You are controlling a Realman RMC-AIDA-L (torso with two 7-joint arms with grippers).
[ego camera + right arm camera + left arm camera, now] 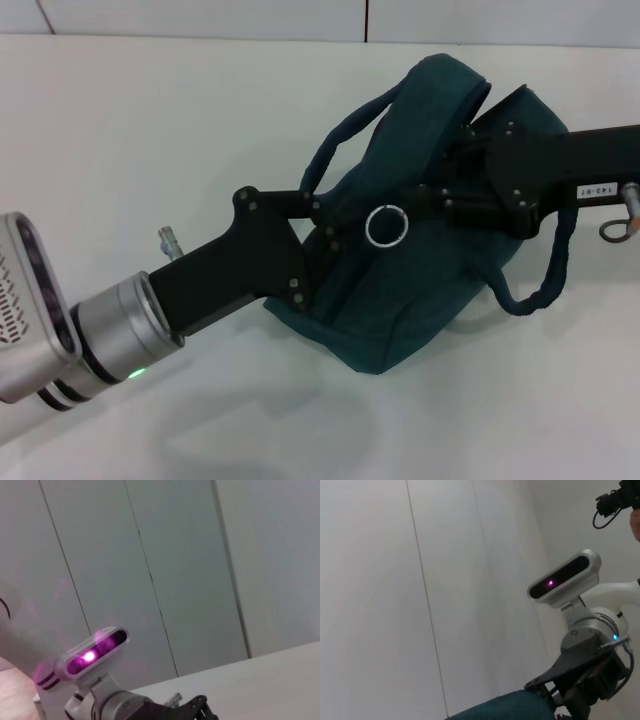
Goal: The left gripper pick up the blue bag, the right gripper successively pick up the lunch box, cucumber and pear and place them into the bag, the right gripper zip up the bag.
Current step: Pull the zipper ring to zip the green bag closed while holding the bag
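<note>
**Bag held between two grippers on the table**

Bag (400,290), dark blue-green fabric, is seen in the head view resting on the white table (150,130), right of centre, with its looped handles (345,135) hanging at both sides. The left gripper (335,235) is reached in from the lower left and is pressed against the bag's near side. The right gripper (440,195) is brought in from the right onto the bag's top. A metal ring (387,225) is visible between them. The left gripper is nearly closed; whether the right gripper is parted or closed cannot be told.
</note>
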